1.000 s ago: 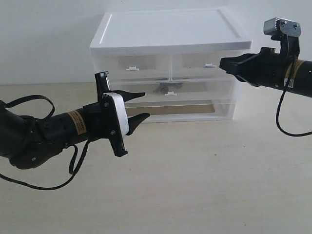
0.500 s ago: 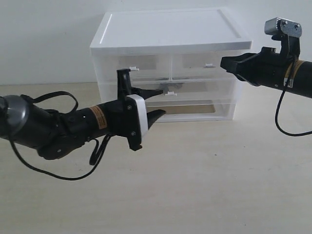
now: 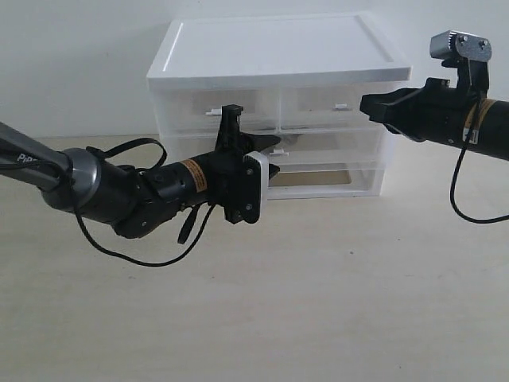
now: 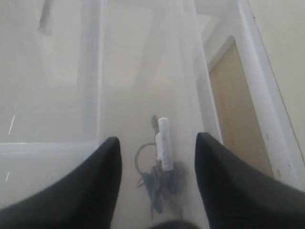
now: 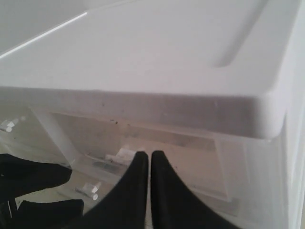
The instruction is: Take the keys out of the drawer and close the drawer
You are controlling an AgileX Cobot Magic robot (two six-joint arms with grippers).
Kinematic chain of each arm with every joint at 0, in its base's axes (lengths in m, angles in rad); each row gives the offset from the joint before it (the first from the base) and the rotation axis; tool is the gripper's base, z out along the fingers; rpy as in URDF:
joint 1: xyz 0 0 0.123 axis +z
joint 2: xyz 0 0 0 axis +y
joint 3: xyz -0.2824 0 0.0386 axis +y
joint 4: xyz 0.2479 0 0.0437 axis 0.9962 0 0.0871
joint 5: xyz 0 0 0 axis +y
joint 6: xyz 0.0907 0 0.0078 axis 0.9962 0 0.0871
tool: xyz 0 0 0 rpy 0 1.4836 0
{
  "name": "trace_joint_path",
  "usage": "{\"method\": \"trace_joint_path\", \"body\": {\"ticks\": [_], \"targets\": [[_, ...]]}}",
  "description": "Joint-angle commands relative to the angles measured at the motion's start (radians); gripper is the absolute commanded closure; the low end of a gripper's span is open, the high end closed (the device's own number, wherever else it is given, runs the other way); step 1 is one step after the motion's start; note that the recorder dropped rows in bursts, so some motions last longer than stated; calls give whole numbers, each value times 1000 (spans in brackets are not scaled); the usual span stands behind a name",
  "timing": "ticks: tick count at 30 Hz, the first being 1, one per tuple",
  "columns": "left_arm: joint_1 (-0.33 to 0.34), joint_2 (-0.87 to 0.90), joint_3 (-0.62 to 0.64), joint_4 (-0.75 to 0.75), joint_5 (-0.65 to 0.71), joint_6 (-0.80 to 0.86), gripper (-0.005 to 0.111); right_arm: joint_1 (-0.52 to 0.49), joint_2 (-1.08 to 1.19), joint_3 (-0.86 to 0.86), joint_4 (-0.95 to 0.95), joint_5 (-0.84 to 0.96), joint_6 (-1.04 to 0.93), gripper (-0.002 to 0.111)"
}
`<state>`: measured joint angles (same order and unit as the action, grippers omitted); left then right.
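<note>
Above the far left part of the pale counter (image 3: 334,294), the left arm (image 3: 119,195) reaches in from the left edge toward the far side. At its end the left tool (image 3: 270,156) is spread open right in front of the white drawer unit (image 3: 278,48), which stands at the far side of the counter. In the left wrist view the two dark fingers (image 4: 102,176) stand on either side of the small white tab handle (image 4: 163,143) with a gap to it on both sides, so they grip nothing. That handle belongs to the wide translucent drawer (image 3: 342,147) in the unit's middle row, and in the exterior view the drawer's front looks level with the unit's front. The keys (image 4: 155,183) lie inside this drawer, just behind the handle, seen dimly through the cloudy plastic as a ring with a dark bunch. Farther right and higher, the right tool (image 3: 367,104) hangs in the air by the unit's upper right corner, beside the top row of half-width drawers (image 3: 338,99). Its fingers are pressed together with nothing between them.
</note>
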<state>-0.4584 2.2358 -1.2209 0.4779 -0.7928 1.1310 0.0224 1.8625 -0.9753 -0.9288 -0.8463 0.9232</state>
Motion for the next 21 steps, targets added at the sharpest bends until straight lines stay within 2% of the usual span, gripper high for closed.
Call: {"method": "trace_joint_path", "body": {"ticks": [1, 7, 14, 18, 21], "targets": [[-5, 6, -26, -32, 29, 14, 62, -2, 0, -4, -4, -2, -5, 108], [-5, 6, -29, -32, 37, 22, 65, -2, 0, -4, -4, -2, -5, 108], [-5, 15, -29, -22, 42, 28, 97, -2, 0, -4, -4, -2, -5, 108], [-5, 49, -29, -29, 42, 115, 98, -2, 0, -4, -4, -2, -5, 108], [-5, 72, -30, -90, 33, 196, 98, -2, 0, -4, -4, -2, -5, 108]]}}
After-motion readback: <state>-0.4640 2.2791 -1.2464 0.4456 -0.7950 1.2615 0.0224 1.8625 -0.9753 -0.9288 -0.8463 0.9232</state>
